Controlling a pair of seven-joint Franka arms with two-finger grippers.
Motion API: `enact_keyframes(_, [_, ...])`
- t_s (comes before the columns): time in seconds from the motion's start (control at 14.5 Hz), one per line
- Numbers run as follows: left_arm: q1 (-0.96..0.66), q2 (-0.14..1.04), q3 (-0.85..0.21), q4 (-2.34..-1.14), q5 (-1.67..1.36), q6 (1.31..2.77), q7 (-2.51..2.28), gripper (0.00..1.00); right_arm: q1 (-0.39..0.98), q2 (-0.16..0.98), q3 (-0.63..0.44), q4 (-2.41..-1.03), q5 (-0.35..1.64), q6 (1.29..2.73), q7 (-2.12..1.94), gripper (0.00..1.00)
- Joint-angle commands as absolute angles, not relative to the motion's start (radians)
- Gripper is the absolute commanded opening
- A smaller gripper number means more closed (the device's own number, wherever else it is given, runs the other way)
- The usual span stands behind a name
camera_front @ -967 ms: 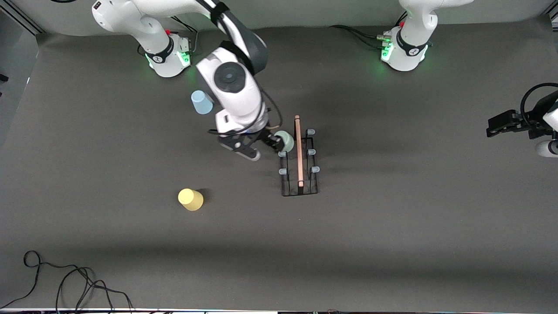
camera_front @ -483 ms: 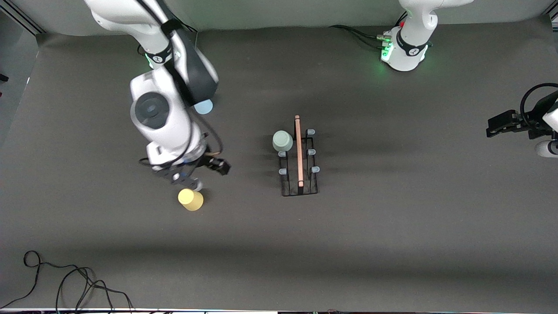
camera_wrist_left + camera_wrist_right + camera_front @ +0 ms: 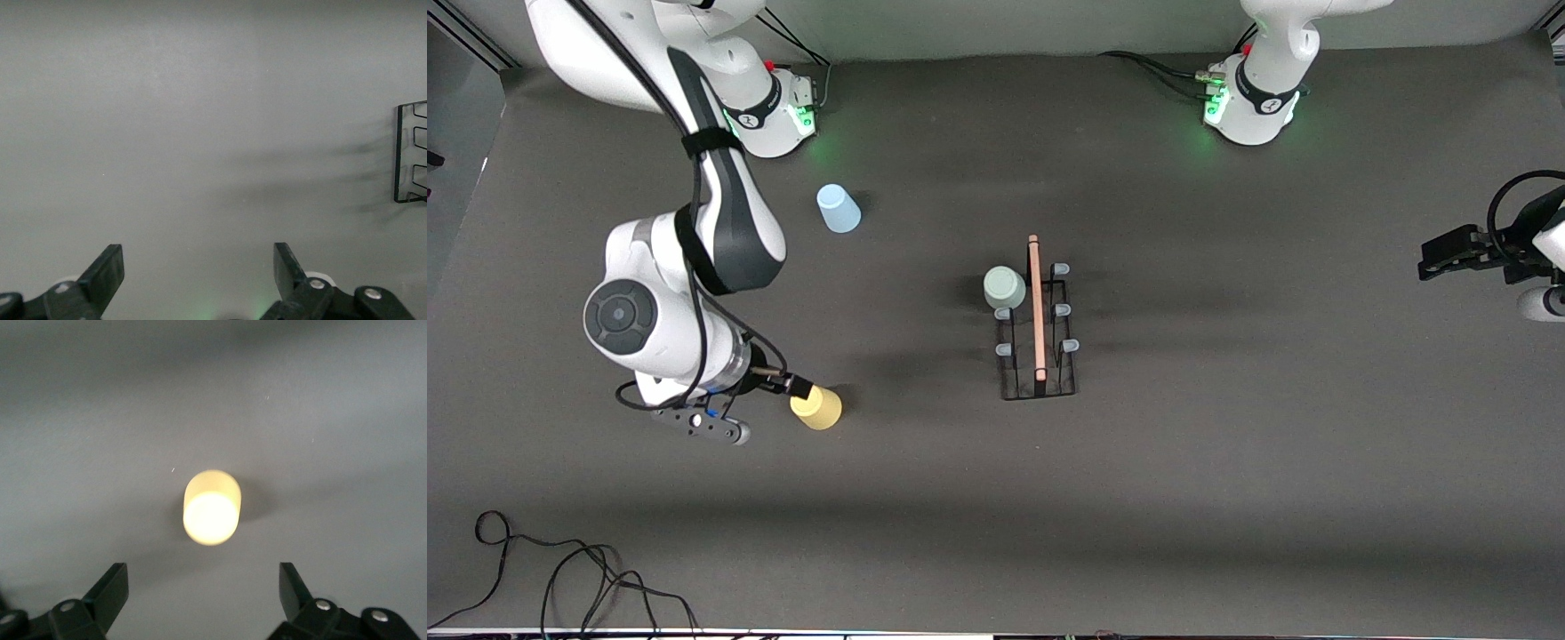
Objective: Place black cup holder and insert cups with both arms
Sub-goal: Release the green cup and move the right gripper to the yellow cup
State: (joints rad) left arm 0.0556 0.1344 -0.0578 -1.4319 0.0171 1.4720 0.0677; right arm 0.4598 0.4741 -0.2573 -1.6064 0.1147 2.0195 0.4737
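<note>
Front view first: we see the black cup holder (image 3: pixel 1037 331) standing near the middle of the counter (image 3: pixel 1227 489). It is a thin black wire rack with a light wooden rod along its top and 6 pegs with pale tips, 3 on each side of the rod. 1 peg is covered by the grey-green cup (image 3: pixel 1003 287), which sits upside down at the end of the rack farther from the front camera, on the side toward the right arm's end. The other 5 pegs carry nothing.

We count 3 cups. The light blue cup (image 3: pixel 838 208) stands upside down on the counter, near the right arm's base. The yellow cup (image 3: pixel 816 407) also rests on the counter, nearer to the front camera than the blue one.

We see the right claw (image 3: pixel 203 597) with its fingers wide apart, holding nothing, still well above the yellow cup. The left claw (image 3: pixel 199 277) is also wide and without load; it waits over the left arm's end of the counter, well apart from the rack.
</note>
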Motion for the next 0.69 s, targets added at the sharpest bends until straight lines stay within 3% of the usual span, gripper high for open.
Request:
enact_keyframes(0.0, [0.052,0.13,-0.057,-1.437,0.025,1.479,0.061,1.0,0.439,0.538,-0.252,-1.592,0.126,2.091,0.433,1.0])
enact_keyframes(0.35, [0.057,0.129,-0.058,-1.437,0.008,1.485,0.071,0.98,0.445,0.656,-0.241,-1.603,0.132,2.233,0.434,1.0])
enact_keyframes(0.62, [0.057,0.13,-0.057,-1.439,0.009,1.489,0.078,0.98,0.446,0.667,-0.239,-1.664,0.179,2.318,0.393,1.0])
